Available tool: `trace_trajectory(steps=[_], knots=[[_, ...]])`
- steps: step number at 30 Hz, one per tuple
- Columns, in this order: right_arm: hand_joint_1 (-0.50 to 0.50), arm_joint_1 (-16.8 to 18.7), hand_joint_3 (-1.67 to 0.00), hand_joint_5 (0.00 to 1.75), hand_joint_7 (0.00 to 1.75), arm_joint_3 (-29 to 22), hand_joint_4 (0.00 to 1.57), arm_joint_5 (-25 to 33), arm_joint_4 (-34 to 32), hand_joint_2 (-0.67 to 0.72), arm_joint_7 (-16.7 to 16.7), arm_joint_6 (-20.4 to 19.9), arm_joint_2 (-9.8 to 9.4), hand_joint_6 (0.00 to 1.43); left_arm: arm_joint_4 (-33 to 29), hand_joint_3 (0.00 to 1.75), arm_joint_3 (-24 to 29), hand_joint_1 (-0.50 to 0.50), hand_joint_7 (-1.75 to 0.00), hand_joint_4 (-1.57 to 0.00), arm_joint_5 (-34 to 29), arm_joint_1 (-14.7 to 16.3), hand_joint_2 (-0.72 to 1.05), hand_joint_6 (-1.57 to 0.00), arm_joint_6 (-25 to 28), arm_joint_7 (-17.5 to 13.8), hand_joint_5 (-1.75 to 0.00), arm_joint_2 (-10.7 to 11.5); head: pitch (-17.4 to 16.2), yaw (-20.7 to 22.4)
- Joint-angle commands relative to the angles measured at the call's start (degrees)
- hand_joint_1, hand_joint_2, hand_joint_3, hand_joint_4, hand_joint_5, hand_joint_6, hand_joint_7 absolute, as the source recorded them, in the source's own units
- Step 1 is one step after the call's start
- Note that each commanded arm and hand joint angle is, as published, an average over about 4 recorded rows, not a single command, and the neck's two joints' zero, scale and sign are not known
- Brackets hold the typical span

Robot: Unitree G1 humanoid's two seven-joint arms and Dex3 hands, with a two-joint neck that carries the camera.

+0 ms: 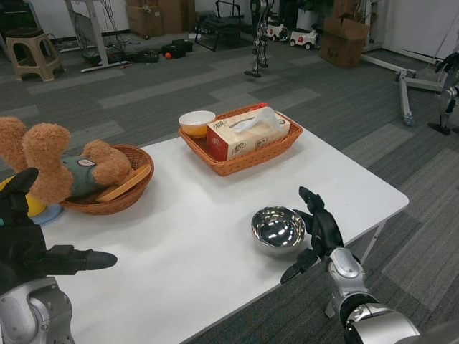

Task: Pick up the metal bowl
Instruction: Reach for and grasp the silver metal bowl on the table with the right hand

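The metal bowl [279, 230] sits upright on the white table [208, 236], close to the table's near right edge, its shiny inside facing up. The right hand [315, 233] is just beside it, at the bowl's 3 o'clock. Its fingers are spread apart: some reach up past the bowl's 2 o'clock side, and one points down and inward toward the bowl's 5 o'clock. The hand curves around the bowl's right rim and may be touching it, but it is not closed on it, and the bowl rests on the table.

The left hand [32, 247] is well apart from the bowl, far out at its 9 o'clock over the table's left edge. It holds nothing, with one finger stretched out toward the right.

At the bowl's 11 o'clock, across the table, a rectangular wicker basket [247, 159] holds a tissue box [247, 134] with a red side, a pale top and a tissue sticking up. There is print on the box, but it is too small to read. A small white and yellow bowl [196, 122] stands at the basket's left corner. At the metal bowl's 10 o'clock a round wicker basket [118, 193] holds a brown teddy bear [61, 161] in a grey-green top with a small round badge that cannot be read.
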Motion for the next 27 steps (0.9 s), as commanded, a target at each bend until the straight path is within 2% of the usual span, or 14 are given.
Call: trace_trajectory(steps=[1,7,11,18,21,27], knots=[[-0.42,-1.4,-0.08,0.68,0.28,1.0,0.0,-0.3,1.1,0.47,-0.6,-0.1,-0.62,0.0,0.0,0.0,0.0,-0.46,-0.07,-1.12,-0.1,0.0,-0.59,0.0,0.0,0.2,-1.23,0.4,-0.1,-0.1],[-0.42,-3.3,-0.08,0.68,0.28,3.3,0.0,-0.3,3.0,0.47,-1.2,-0.1,-0.62,0.0,0.2,0.0,0.0,-0.46,-0.07,-1.12,-0.3,0.0,-0.61,0.0,0.0,0.2,-1.23,0.4,-0.2,0.0],[-0.42,-4.5,-0.1,0.58,0.3,4.5,0.0,-0.4,4.4,0.47,-1.4,-0.1,-0.62,0.0,0.2,0.0,-0.1,-0.46,-0.07,-1.12,-0.3,0.0,-0.61,0.0,0.0,0.1,-1.23,0.4,-0.3,0.1],[-0.42,-6.2,-0.08,0.58,0.3,6.8,0.0,-0.4,6.5,0.47,-2.2,-0.1,-0.71,0.0,0.1,0.0,-0.1,-0.46,-0.07,-1.12,-0.3,0.1,-0.64,0.0,0.0,0.1,-1.23,0.4,-0.3,0.2],[-0.42,-6.6,-0.08,0.58,0.28,7.5,0.0,-0.4,7.0,0.47,-2.5,-0.1,-0.71,0.0,0.1,0.0,-0.1,-0.46,-0.07,-1.12,-0.3,0.1,-0.57,0.0,0.0,0.1,-1.23,0.4,-0.4,0.1],[-0.42,-7.1,-0.08,0.68,0.3,9.1,0.0,-0.5,7.9,0.47,-3.2,0.0,-0.71,0.0,0.1,0.0,-0.3,-0.46,-0.07,-1.12,-0.3,0.2,-0.61,0.0,0.0,0.1,-1.23,0.4,-0.6,0.0]])
